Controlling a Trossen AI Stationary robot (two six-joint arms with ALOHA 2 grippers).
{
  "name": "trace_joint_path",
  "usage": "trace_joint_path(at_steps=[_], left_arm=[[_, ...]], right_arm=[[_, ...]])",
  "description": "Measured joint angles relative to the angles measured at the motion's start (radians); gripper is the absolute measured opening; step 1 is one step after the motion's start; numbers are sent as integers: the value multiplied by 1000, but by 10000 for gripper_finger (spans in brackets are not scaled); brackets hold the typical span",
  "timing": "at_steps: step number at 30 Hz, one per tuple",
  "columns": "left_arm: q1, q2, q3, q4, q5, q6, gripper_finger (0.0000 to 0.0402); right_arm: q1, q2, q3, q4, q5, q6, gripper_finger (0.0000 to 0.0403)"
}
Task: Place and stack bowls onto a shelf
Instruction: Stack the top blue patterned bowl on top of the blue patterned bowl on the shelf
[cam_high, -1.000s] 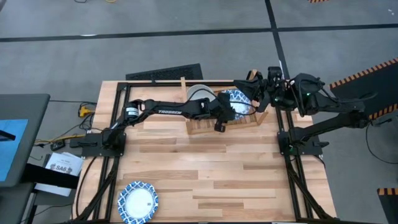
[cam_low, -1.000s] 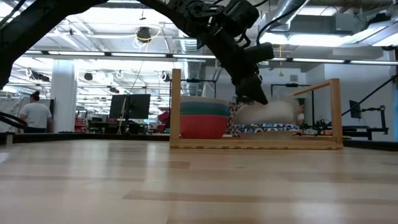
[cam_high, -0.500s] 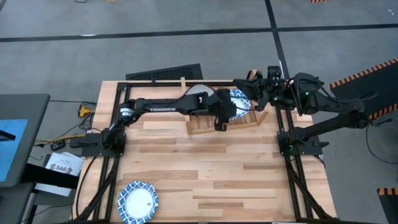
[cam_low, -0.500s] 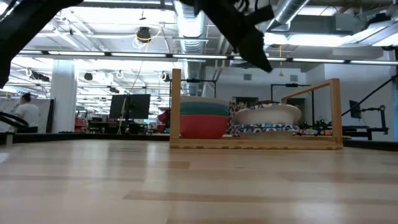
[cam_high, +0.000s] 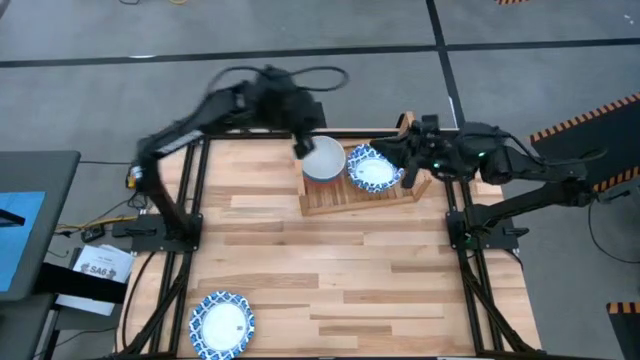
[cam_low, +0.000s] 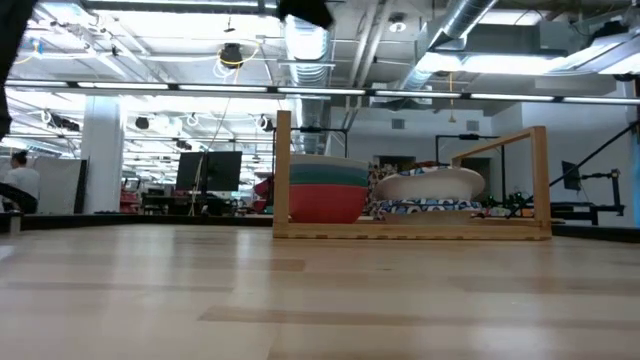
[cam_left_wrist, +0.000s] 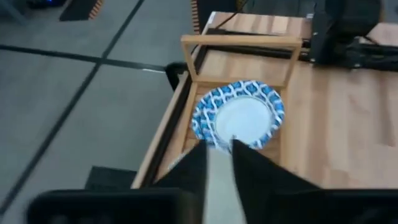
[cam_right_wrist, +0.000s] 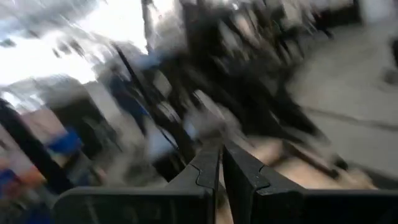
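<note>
The shelf (cam_high: 360, 188) stands at the far edge of the table (cam_high: 330, 270), near its middle, and serves as the reference here.

On the shelf, two stacks sit side by side. The stack nearer the left arm shows an off-white bowl (cam_high: 324, 160) on top from above; the low view shows it as a pile with a red bowl (cam_low: 326, 204) at the base, a green bowl (cam_low: 328, 178) over it and a pale rim uppermost. The stack nearer the right arm is topped, from above, by a blue-patterned bowl (cam_high: 375, 167); in the low view this pile (cam_low: 430, 190) sits lower than the first, a patterned band showing beneath a pale bowl.

One further blue-patterned bowl (cam_high: 222, 323) lies well apart from the shelf, at the table's near left corner.

The left gripper (cam_high: 303, 140) hangs just beyond the shelf's left end, above and behind the off-white bowl, holding nothing. Its wrist view looks down past its fingers (cam_left_wrist: 249, 171), which stand with a narrow gap between them.

The right gripper (cam_high: 404, 150) hangs high above the shelf's right part. Its fingers (cam_right_wrist: 239, 171) are together, empty.
</note>
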Motion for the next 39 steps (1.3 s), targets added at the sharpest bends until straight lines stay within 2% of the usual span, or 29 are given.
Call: trace_joint_path(at_steps=[2,4,8,12,15,17,23,31,39], left_arm=[[14,-90,-95,19,25,-26,17],[16,-193,-243,100,30,-53,8],[-12,-443,-629,438,40,-153,1],[-50,-650,-988,807,40,-247,0],[-64,-764,-1164,1021,34,-308,0],[-65,-818,-1240,1097,15,-357,0],[-65,-900,-1320,1145,-40,-420,0],[-65,-908,-1321,1147,-41,-424,0],[-65,-907,-1321,1140,-41,-444,0]], right_arm=[[6,0,0,-116,54,26,47],[23,3,-1,-255,112,69,47],[65,13,-67,-492,177,220,42],[100,13,-214,-601,183,454,26],[100,14,-329,-620,200,650,16],[87,14,-392,-613,237,760,16],[50,43,-518,-539,339,947,16],[-5,166,-528,-414,343,957,16],[-19,265,-528,-375,353,1032,16]])
